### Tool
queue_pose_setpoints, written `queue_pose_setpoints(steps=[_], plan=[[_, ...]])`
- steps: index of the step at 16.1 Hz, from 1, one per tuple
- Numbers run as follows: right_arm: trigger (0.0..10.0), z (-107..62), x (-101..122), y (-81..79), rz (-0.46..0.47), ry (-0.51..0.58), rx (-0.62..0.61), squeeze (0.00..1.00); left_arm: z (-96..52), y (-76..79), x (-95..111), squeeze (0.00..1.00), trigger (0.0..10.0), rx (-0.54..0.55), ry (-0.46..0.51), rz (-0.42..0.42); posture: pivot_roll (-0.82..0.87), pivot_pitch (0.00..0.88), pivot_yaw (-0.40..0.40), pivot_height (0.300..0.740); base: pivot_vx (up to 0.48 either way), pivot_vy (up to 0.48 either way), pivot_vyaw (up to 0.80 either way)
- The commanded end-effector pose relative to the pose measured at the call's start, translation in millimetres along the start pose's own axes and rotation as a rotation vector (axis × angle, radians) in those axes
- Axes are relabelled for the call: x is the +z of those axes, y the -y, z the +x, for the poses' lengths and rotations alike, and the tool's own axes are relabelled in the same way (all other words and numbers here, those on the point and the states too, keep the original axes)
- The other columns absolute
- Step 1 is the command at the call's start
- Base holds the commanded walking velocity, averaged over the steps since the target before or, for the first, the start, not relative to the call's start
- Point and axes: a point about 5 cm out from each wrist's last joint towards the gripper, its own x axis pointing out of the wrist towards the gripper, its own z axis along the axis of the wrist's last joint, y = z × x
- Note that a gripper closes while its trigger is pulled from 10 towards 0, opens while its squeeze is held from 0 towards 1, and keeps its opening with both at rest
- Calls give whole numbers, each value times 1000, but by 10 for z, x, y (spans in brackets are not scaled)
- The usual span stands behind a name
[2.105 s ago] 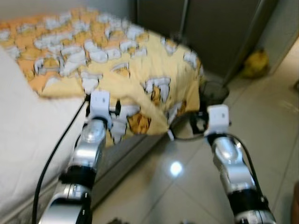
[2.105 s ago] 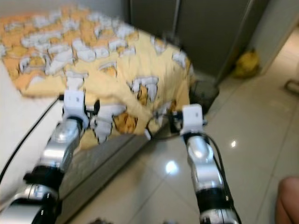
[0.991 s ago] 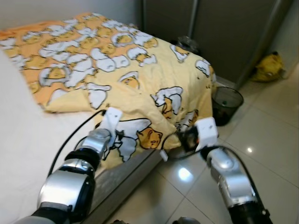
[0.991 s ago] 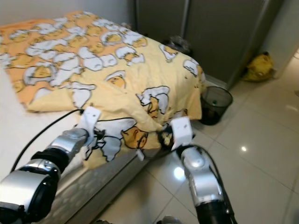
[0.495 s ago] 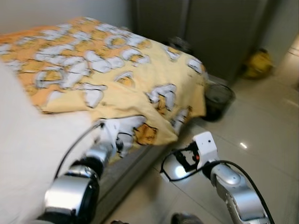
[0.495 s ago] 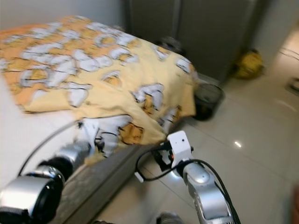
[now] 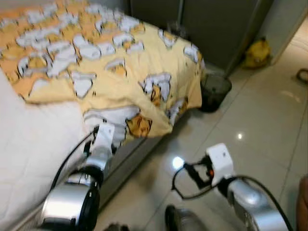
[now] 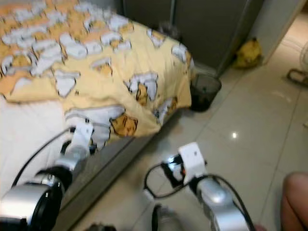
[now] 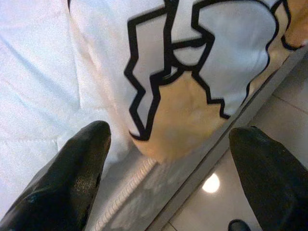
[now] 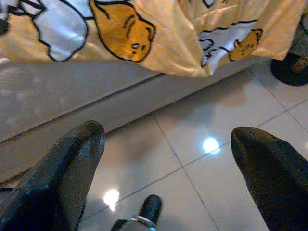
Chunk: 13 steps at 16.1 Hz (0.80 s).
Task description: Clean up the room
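Your only container is the black mesh wastebasket [image 7: 214,91], on the floor up ahead of the right gripper and just beside the bed's far corner; you can't tell what's inside it.

Left to right: your left gripper [image 9: 163,163] sits at the mattress [image 7: 29,154] edge, fingers [image 9: 72,178] spread wide with nothing between them, tips just short of the hanging corner of the yellow cartoon-print blanket [image 7: 110,62]. That blanket covers the bed beyond the left gripper and drapes over its side.

Your right gripper [image 10: 168,168] is out over the floor, wide open and empty too, with the bed base and the blanket's hem ahead of it.

Floor is glossy pale tile [image 7: 260,130]. Past the wastebasket there's a grey cabinet [image 7: 216,24] and a yellow bag [image 7: 256,53] slumped by it.
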Motion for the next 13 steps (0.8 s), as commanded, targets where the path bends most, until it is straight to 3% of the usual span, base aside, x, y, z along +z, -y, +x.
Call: queue_pose_setpoints(steps=[1, 4, 6, 10, 13], plan=[[10000, -36, 22, -18, 3, 2, 11, 0, -4, 13, -80, 0, 10000, 12, -17, 8, -414, 143, 22, 726, 0, 0, 0], [10000, -106, 39, -23, -4, -10, 16, 0, 7, -43, -91, 0, 10000, 48, -13, 19, -465, 154, 2, 726, 0, 0, 0], [10000, -215, 32, -5, -12, -19, 0, 0, 11, -74, 9, 0, 10000, 68, 12, -62, -505, 164, -3, 726, 0, 0, 0], [10000, -373, -17, -104, 8, -37, -5, 0, -31, 65, 241, 0, 10000, -9, 72, -228, -566, 188, -8, 726, 0, 0, 0], [10000, -439, -16, -142, 15, -42, -2, 0, -39, 35, 366, 0, 10000, 15, 99, -281, -591, 200, -13, 726, 0, 0, 0]])
